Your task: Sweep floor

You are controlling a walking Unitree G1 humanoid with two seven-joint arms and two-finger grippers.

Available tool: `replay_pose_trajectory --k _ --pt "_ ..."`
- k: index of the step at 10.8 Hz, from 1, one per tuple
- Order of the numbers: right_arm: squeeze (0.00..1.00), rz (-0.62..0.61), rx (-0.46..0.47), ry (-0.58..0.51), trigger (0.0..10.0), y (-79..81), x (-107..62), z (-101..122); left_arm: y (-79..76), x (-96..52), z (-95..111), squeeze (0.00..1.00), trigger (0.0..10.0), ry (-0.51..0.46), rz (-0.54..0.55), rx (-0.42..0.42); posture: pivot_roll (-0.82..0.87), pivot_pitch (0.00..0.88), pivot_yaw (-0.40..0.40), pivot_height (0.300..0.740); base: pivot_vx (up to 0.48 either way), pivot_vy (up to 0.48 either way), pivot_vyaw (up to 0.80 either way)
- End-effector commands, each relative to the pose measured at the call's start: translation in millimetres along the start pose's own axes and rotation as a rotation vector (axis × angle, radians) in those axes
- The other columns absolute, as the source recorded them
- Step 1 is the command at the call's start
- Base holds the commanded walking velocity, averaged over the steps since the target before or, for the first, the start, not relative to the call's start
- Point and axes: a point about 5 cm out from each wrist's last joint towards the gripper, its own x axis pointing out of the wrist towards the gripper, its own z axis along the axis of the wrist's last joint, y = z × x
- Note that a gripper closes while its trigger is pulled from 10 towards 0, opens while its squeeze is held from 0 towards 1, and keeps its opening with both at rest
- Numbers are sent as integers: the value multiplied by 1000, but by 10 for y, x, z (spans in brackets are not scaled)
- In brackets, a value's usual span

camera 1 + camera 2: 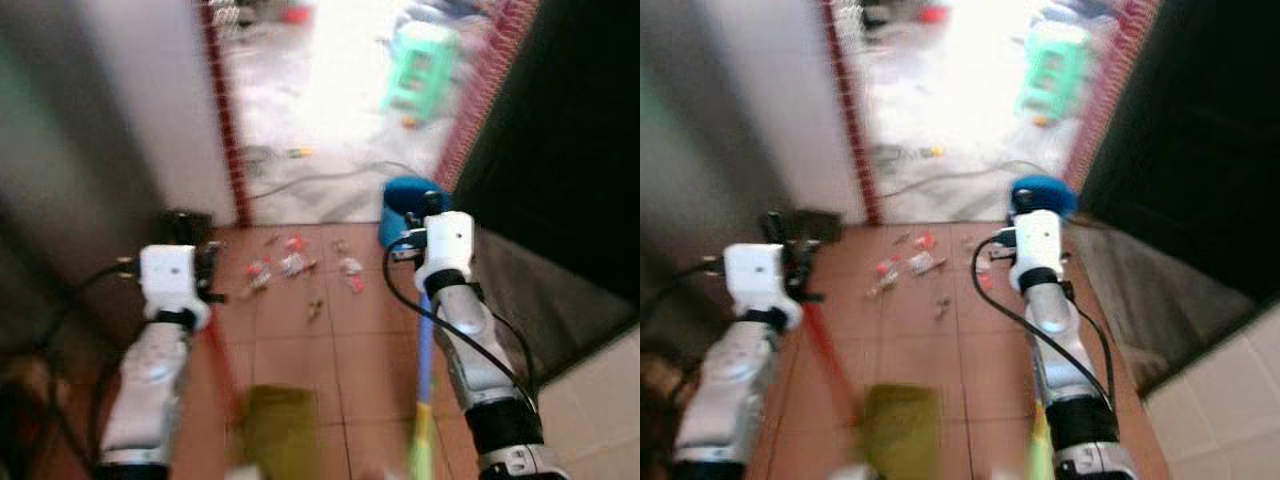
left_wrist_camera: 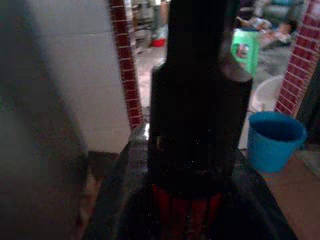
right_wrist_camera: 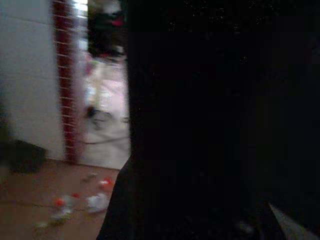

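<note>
A: What lies ahead?
B: Reddish-brown tiled floor (image 1: 300, 345) with scattered red-and-white litter (image 1: 290, 267) before a brick-edged doorway (image 1: 222, 110); a blue plastic bucket (image 2: 274, 140) stands beside it.

A: And the grippers?
B: The left gripper (image 1: 205, 265) clamps a red handle (image 1: 222, 368); the right gripper's (image 1: 428, 208) fingers cannot be judged, beside a blue-and-green broomstick (image 1: 423, 395).

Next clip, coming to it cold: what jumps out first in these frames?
A scatter of small red and white litter lies on the reddish-brown tiled floor, just ahead of both silver arms. The left gripper holds the red handle of a blurred yellow-green dustpan, and a blue handle runs beside the right arm. Past the litter, a blue plastic bucket stands by the sunlit doorway, a green stool beyond.
</note>
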Motion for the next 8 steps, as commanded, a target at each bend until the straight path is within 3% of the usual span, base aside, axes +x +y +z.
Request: replay_pose_trajectory --k 1,3,8 --pt "0 -46 -3 -13 10000 -134 -11 28 -90 42 116 0 10000 -50 -27 -21 -33 6 -11 740 292 382 0" --pt "0 -50 -34 -13 10000 -170 -5 47 -77 47 113 0 10000 -47 -19 -25 -40 8 -15 740 142 397 0" --pt "0 -63 18 -40 10000 -173 -83 71 -55 -61 32 0 10000 -55 5 -26 -24 0 -35 740 0 0 0"
